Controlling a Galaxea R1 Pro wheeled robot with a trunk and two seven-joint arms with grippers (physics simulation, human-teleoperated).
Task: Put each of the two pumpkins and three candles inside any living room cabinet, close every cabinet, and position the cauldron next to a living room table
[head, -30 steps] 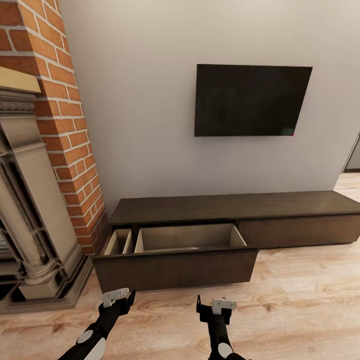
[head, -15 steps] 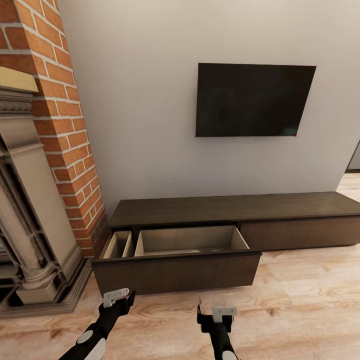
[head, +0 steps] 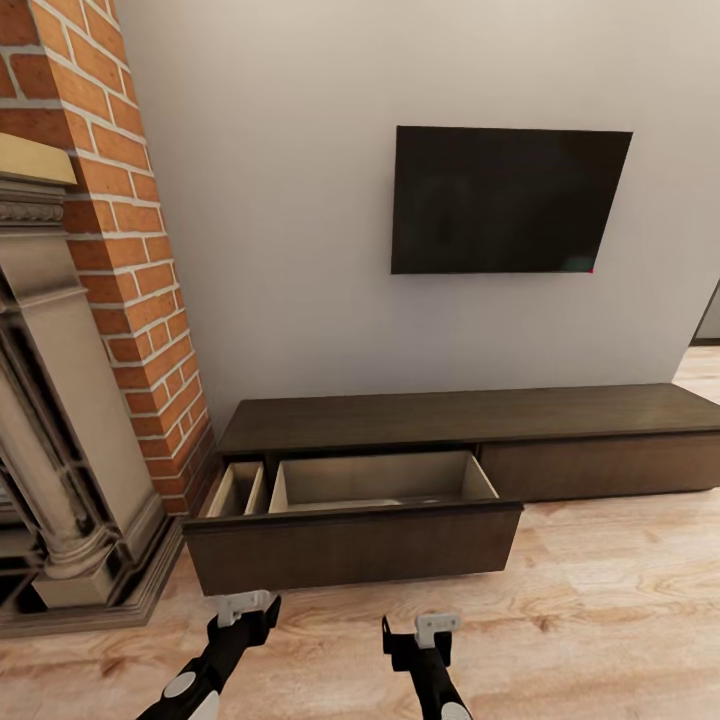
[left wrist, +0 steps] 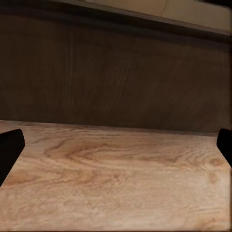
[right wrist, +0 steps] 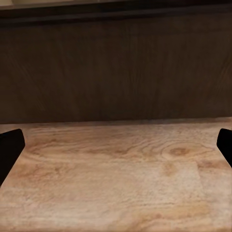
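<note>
**Drawer pulled out, both arms drawing in low before it**

Head view: the cabinet (head: 470, 420) runs along the wall under the television (head: 510, 198), beside the brick fireplace (head: 90, 300). Its left drawer (head: 350, 540) stands pulled out; what shows of its pale inside looks empty. The room has held steady over the last half second, but the left end effector (head: 245, 607) has edged rightward and lower, and the right end effector (head: 427, 630) has shifted leftward. I'd read that as lining up on the drawer front.

Left wrist view: dark drawer panel (left wrist: 116, 77) above the wood floor (left wrist: 116, 179); fingertips (left wrist: 9, 150) sit at the far edges, spread wide, nothing between.

Right wrist view: the same panel (right wrist: 116, 67) and floor, fingers (right wrist: 9, 150) likewise parted and empty.
</note>
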